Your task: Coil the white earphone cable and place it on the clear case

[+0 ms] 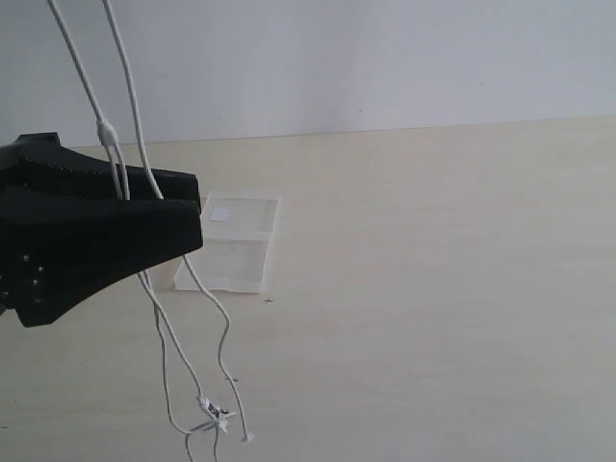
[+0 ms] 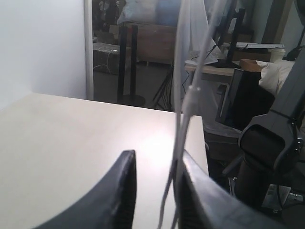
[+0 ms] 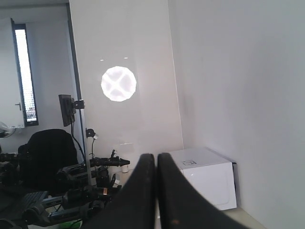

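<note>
The white earphone cable [image 1: 104, 127] hangs in two strands from above the exterior view's top edge. Its strands run down through my left gripper [image 1: 197, 214], and the tangled earbuds [image 1: 214, 416] and a small end [image 1: 247, 439] hang in the air below it. My left gripper [image 2: 156, 157] is open, and the cable [image 2: 183, 114] rests against one finger. The clear case [image 1: 236, 245], with its white patch [image 1: 220, 214], lies flat just behind that gripper. My right gripper [image 3: 156, 156] is shut, raised and facing the wall. No cable shows in its view, and it is outside the exterior view.
The beige table [image 1: 433, 289] stretches to the right of the case. A white box [image 3: 205, 176] stands by the wall in the right wrist view. Past the table's edge in the left wrist view is a black stand [image 2: 271, 143].
</note>
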`<action>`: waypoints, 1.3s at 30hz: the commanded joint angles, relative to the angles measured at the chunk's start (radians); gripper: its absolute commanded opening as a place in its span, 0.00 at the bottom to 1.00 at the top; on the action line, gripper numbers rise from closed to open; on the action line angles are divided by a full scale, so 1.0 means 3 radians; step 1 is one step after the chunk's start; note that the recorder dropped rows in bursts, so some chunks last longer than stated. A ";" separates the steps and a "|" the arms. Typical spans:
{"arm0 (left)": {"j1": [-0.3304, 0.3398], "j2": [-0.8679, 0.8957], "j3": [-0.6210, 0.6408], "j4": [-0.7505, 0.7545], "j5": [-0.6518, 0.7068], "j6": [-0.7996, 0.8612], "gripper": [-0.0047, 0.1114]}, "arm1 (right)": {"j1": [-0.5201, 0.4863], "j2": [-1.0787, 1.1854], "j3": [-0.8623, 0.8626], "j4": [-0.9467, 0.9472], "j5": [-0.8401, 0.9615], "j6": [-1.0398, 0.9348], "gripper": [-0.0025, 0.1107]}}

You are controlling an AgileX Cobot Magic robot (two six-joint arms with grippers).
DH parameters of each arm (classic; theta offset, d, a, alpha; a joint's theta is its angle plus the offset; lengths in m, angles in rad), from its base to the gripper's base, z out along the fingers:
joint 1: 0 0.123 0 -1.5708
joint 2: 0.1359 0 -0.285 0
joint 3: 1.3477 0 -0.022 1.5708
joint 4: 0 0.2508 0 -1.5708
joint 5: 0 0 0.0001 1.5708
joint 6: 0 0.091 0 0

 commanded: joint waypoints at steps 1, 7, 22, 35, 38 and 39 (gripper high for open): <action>-0.0024 0.0006 -0.0016 -0.0075 0.0024 0.0014 0.25 | 0.0003 0.0005 -0.0023 0.0048 -0.0023 -0.0028 0.02; -0.0024 0.0006 -0.0016 -0.0110 0.0093 0.0014 0.04 | 0.0003 -0.0001 -0.0023 0.0064 -0.0065 -0.0028 0.02; -0.0024 0.0032 -0.0016 -0.0110 0.0132 0.0066 0.04 | 0.0003 -0.0021 -0.0023 0.0126 -0.0092 -0.0090 0.02; -0.0024 0.0032 -0.0016 -0.0110 0.0144 0.0066 0.31 | 0.0003 -0.0021 -0.0023 0.0126 -0.0092 -0.0111 0.02; -0.0024 0.0032 -0.0016 -0.0110 0.0150 0.0066 0.32 | 0.0003 -0.0021 -0.0023 0.0126 -0.0084 -0.0111 0.02; -0.0024 0.0032 -0.0016 -0.0110 0.0150 0.0066 0.32 | 0.0003 -0.0021 -0.0023 0.0126 -0.0084 -0.0111 0.02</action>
